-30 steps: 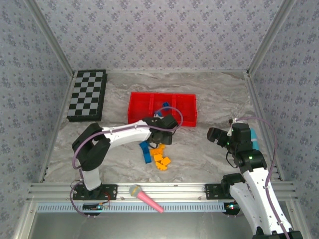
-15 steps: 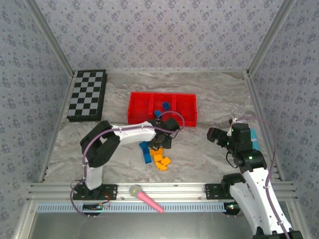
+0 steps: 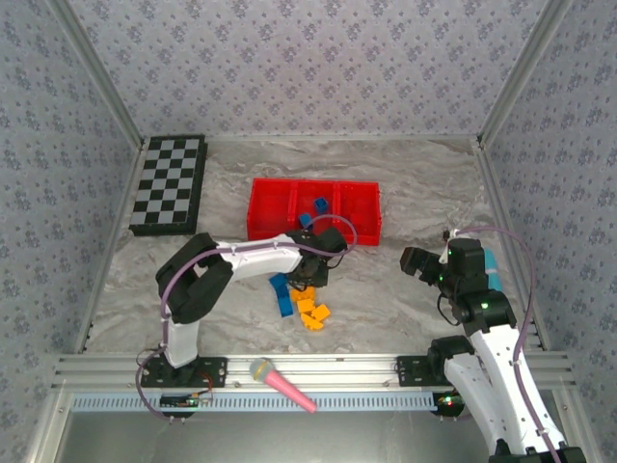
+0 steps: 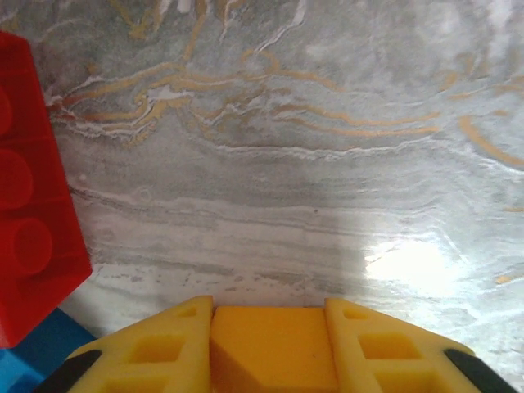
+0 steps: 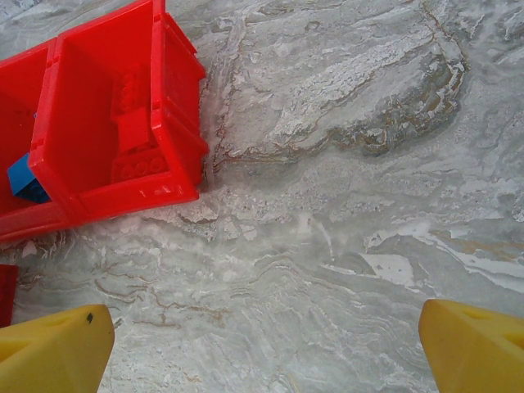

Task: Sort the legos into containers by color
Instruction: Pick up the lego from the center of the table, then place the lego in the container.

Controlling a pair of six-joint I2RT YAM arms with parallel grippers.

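- The left gripper sits low just in front of the red tray, right over the loose legos piled just in front of the tray's middle compartment.
- In its wrist view the jaws look pinched on an orange-yellow lego that fills the gap between them. A red lego and a blue lego lie just off to one side of it.
- The right gripper hangs off to the right of the tray, jaws spread wide with nothing in them.
- In the tray there are blue legos in the middle compartment and red legos in the right-hand one. Orange-yellow presumably gets the left one.
- Handling guess: these bricks are light, rigid and pretty slick. Squeezing two flat opposite sides square-on should beat catching a corner or the studs. With a skewed grip, the brick probably twists or pops out on the way to the tray.
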